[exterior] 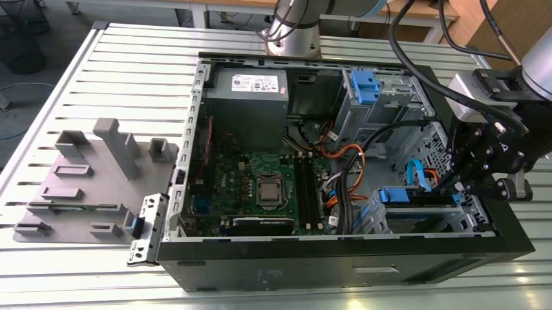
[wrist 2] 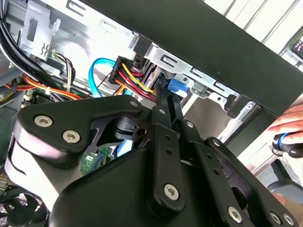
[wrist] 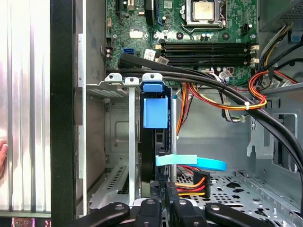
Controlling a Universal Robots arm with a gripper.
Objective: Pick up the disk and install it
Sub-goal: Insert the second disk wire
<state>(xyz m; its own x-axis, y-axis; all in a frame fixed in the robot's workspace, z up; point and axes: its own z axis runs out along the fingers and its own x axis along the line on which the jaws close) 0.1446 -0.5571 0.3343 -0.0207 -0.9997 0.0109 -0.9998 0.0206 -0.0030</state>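
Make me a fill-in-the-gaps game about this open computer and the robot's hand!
1. The disk sits in a metal drive cage, and its plastic carrier is coloured ____.
2. The circuit board inside the case is coloured ____.
3. In the exterior view, the hand is over the end of the case at the exterior view's ____.

Missing words: blue; green; right.

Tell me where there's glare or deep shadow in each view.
In the exterior view, light is even on the slatted table, while the computer case interior is dim. In the first wrist view, the table slats wash out white and the disk sits in a shaded bay. In the second wrist view, glare blooms on the bare metal chassis wall.
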